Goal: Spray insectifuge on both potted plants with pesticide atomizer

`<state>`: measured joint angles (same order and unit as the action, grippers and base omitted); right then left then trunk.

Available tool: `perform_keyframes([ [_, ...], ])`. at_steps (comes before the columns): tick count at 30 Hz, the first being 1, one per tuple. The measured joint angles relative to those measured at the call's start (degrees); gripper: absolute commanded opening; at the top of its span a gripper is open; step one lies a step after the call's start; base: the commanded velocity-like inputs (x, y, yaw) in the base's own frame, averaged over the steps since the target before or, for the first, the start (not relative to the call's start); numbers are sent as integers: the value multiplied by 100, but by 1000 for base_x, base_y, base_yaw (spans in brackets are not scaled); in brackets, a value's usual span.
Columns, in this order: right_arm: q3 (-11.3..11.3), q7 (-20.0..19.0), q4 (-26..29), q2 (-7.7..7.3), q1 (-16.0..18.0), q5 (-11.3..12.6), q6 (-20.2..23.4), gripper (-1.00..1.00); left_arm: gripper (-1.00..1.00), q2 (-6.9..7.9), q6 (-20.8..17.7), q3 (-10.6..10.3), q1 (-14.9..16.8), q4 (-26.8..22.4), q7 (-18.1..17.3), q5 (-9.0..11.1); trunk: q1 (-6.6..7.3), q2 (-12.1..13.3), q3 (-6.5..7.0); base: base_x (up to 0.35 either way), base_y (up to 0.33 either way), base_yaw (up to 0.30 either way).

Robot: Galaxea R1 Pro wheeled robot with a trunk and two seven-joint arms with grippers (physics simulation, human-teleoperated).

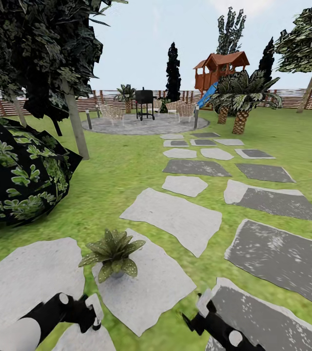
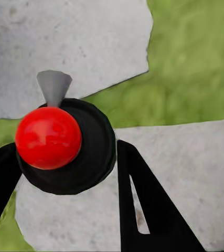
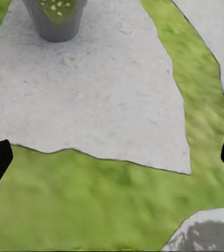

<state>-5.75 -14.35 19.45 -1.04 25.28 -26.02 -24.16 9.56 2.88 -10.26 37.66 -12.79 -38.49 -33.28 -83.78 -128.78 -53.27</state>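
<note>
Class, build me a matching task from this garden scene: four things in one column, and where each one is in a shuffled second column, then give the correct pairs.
Things:
1. potted plant
2. pesticide atomizer
3. barbecue grill
4. big dark leafy bush

Places:
A. on the round paved patio far ahead
B. between the fingers of the left end effector
C. on a pale stepping stone just ahead of the robot
D. on the lawn at the head view's left side

Pairs: 1-C, 2-B, 3-A, 4-D

Bright, even daylight, almost shadowless; coarse, slightly blurred render.
</note>
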Motion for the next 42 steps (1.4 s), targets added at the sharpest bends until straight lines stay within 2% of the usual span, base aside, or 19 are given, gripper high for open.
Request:
perform_keyframes([
  [2, 28, 1108, -735, 8, -5, -52, -583, 100, -100, -116, 286, 13, -130, 271, 604, 395, 0, 0, -1, 0, 0, 0],
  [3, 28, 1429, -917, 12, -6, -20, -690, 100, -100, -145, 370, 26, -181, 375, 815, 573, 0, 0, 0, 0, 0, 0],
  [4, 31, 1832, -1119, 14, -11, 74, -787, 100, -100, -168, 498, 21, -275, 474, 1112, 879, 0, 0, -1, 0, 0, 0],
  [6, 32, 2373, -1304, 22, -17, 265, -866, 100, -100, -197, 825, 26, -461, 545, 1519, 1368, 0, 0, 0, 0, 0, 0],
  [7, 32, 2512, -1340, 19, -24, 373, -885, 100, -100, -205, 952, 22, -525, 559, 1640, 1580, 0, 0, 0, 0, 0, 0],
  [9, 38, 2697, -1391, 0, -73, 839, -999, 100, -100, -215, 1174, -12, -678, 578, 1854, 2175, 0, 0, 0, 0, 0, 0],
  [10, 37, 2722, -1399, -10, -104, 1020, -1040, 100, -100, -217, 1209, -10, -726, 580, 1888, 2364, 0, 0, 0, 0, 0, 0],
  [13, 40, 2755, -1409, -89, -196, 1667, -1105, 100, -100, -212, 1304, 21, -835, 593, 2023, 3114, 0, 0, 0, 0, 0, 0],
  [14, 36, 2756, -1409, -98, -205, 1824, -1110, 100, -100, -209, 1337, 23, -877, 610, 2107, 3274, 0, 0, 0, 0, 0, 0],
  [15, 18, 2757, -1411, -102, -212, 2080, -1115, 100, -100, -208, 1381, 17, -967, 627, 2269, 3447, 0, 0, 0, 0, 0, 0],
  [16, 23, 2752, -1412, -103, -215, 2220, -1116, 100, -100, -211, 1400, 22, -1021, 629, 2393, 3527, 0, 0, 0, 0, 0, 0],
  [17, 27, 2746, -1418, -99, -218, 2459, -1111, 100, -100, -217, 1421, 22, -1085, 636, 2629, 3612, 0, 0, 0, 0, 0, 0],
  [19, 13, 2742, -1423, -66, -219, 2583, -1109, 100, -100, -237, 1422, 5, -1121, 642, 2762, 3648, 0, 0, 0, 0, 0, -3],
  [23, 7, 2750, -1421, -46, -221, 2602, -1103, 100, -100, -415, 1414, -12, -1132, 653, 2746, 3625, 0, 0, 9, 0, 0, -195],
  [34, 19, 2751, -1423, -46, -219, 2603, -1106, 100, -100, -468, 1424, 6, -1142, 675, 2773, 3651, 0, 0, 12, 0, -223, -283],
  [42, 15, 2751, -1432, -28, -219, 2603, -1106, 100, -100, -580, 1422, 6, -1241, 670, 2780, 3628, 0, 0, 12, 0, -272, -284],
])
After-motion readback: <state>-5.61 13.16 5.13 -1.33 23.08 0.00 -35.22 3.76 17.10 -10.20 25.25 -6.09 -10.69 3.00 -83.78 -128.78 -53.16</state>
